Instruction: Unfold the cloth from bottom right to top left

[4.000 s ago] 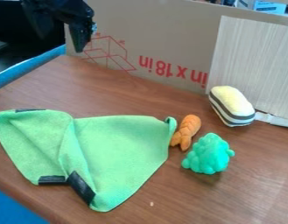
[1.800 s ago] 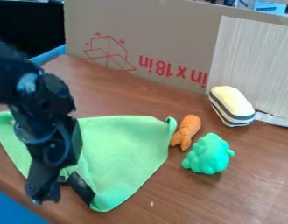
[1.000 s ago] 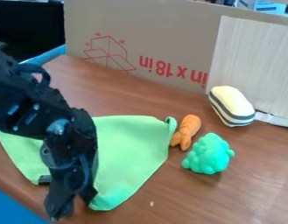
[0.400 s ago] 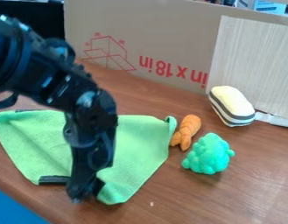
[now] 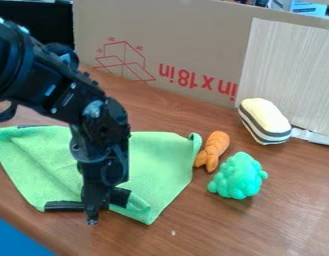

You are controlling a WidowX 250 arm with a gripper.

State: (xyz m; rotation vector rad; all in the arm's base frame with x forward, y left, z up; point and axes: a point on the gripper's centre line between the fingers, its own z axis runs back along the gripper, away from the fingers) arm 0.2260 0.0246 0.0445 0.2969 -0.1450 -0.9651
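The gripper [image 5: 93, 215] stands at the near edge of the green cloth [image 5: 160, 165], creased on the desk [image 5: 247, 230]; whether it is closed cannot be told. A shallow hold could slip, and pinching both layers could drag the cloth instead of unfolding it.

There is one green cloth [image 5: 156, 160] at lower left to centre, with one gripper [image 5: 94, 212] at lower left. Right of centre are one orange toy [image 5: 212, 151], one turquoise toy [image 5: 237, 176] and one striped block [image 5: 263, 120]. Two upright panels stand behind: one brown [image 5: 193, 40], one pale [image 5: 287, 75].
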